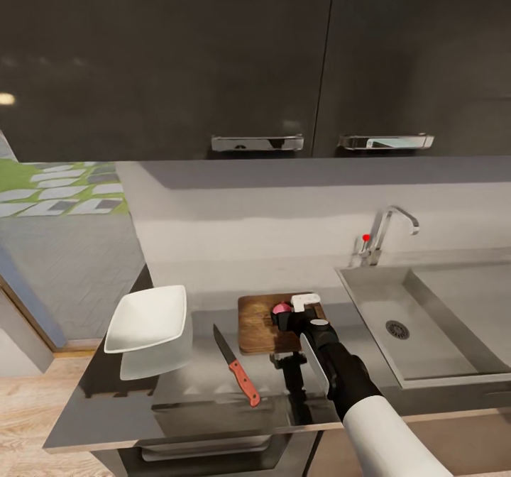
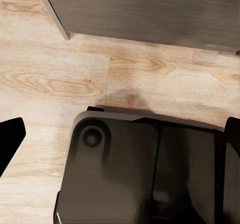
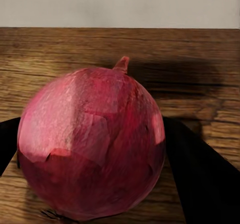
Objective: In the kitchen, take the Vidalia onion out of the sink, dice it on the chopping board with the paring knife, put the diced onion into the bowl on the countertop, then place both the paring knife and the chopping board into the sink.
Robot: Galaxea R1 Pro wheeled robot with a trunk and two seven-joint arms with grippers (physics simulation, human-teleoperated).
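Observation:
A dark red Vidalia onion (image 1: 282, 309) (image 3: 90, 144) sits at the right side of the brown chopping board (image 1: 255, 329) (image 3: 60, 49). My right gripper (image 1: 288, 316) (image 3: 94, 134) is shut on it, one black finger pressed to each side. The paring knife (image 1: 237, 375), with its red-orange handle toward the front edge, lies on the grey countertop (image 1: 191, 395) just left of the board. Further left stands the white bowl (image 1: 147, 319). The steel sink (image 1: 440, 342) lies to the right of the board. My left gripper (image 2: 120, 139) hangs open over the wooden floor, holding nothing.
A chrome faucet (image 1: 389, 230) with a red knob (image 1: 366, 237) rises behind the sink. Dark wall cabinets (image 1: 213, 58) hang above the counter. In the left wrist view, the robot's dark base (image 2: 140, 169) sits on the wood floor (image 2: 50, 74) below a cabinet front.

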